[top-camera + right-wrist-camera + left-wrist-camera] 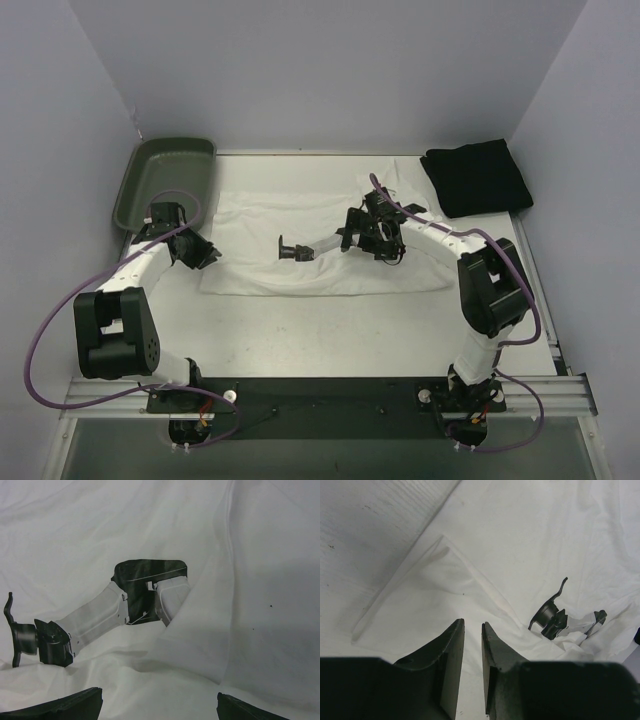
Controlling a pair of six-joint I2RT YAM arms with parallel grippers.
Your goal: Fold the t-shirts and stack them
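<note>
The white t-shirt (260, 215) lies spread out, the black t-shirt (475, 178) folded beyond its far right corner. The left hand (207, 255) (barely parted, empty) is at its left edge and the right hand (376, 238) is spread wide over its right half. A neat fold likely needs both pinching edges level.

Straight ahead of the right gripper (159, 702), whose jaws are spread wide, a black-and-grey robot arm picture is printed on the white t-shirt (270, 555) and is not in the way. Ahead to the right, the cloth is smooth. The left gripper (472, 626) has a thin gap between its jaws. Ahead of them is flat cloth, with the printed picture off to the right.
</note>
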